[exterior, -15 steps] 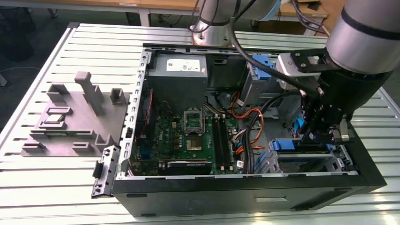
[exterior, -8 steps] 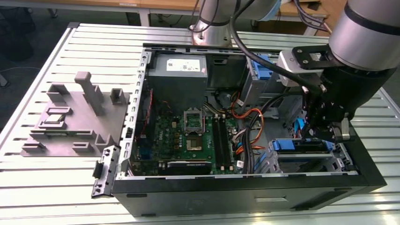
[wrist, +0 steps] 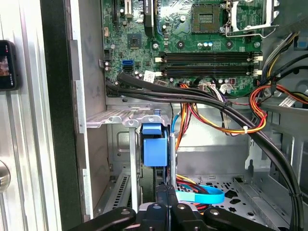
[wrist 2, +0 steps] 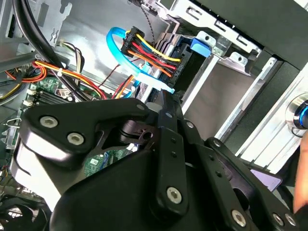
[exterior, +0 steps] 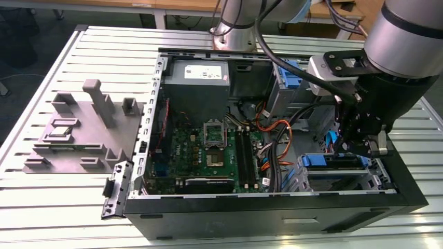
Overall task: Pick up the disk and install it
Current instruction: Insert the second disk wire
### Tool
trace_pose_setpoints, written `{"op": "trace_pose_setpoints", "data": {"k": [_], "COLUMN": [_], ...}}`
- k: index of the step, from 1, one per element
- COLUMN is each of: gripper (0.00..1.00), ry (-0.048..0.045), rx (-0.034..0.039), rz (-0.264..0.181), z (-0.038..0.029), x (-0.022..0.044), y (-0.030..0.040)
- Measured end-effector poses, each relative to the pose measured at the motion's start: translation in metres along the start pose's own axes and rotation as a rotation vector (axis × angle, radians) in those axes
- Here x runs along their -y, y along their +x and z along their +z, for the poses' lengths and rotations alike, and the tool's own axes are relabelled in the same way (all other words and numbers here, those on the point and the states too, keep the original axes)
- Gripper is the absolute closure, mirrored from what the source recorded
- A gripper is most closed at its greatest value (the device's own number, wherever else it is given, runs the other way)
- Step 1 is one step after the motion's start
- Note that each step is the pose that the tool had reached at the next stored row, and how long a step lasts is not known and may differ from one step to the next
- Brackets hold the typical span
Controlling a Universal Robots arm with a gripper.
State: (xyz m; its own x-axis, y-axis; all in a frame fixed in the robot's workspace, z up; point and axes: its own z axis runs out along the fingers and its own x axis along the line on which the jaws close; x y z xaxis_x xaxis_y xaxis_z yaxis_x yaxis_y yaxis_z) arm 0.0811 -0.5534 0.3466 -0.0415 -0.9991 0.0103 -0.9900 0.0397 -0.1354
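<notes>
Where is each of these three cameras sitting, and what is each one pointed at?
Exterior view: off the arm, above the table, looking down into the open computer case; the arm and its claw show by the drive bay.
First wrist view: rides on the arm, looking past the claw at the motherboard and a blue carrier.
Second wrist view: rides on the arm, looking over the claw's black linkage at the cabling.
Both wrist views share the light-blue flat cable.

— What is close to the gripper (wrist 2: 163, 103)?
— A blue ribbon cable (wrist 2: 126, 60) just beyond its tip, with red, yellow and black wires (wrist 2: 149, 50) going into a black connector (wrist 2: 180, 67).
— And behind?
— A blue tab (wrist 2: 201, 45) on the metal cage (wrist 2: 231, 57).
</notes>
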Motion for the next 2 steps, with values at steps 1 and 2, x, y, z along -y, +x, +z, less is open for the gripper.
{"op": "trace_pose_setpoints", "data": {"k": [1,2], "gripper": [0.90,0.90], "ry": [0.0000,0.0000], "rx": [0.0000,0.0000], "rz": [0.000,0.000], "z": [0.0000,0.0000], "x": [0.0000,0.0000], "y": [0.0000,0.0000]}}
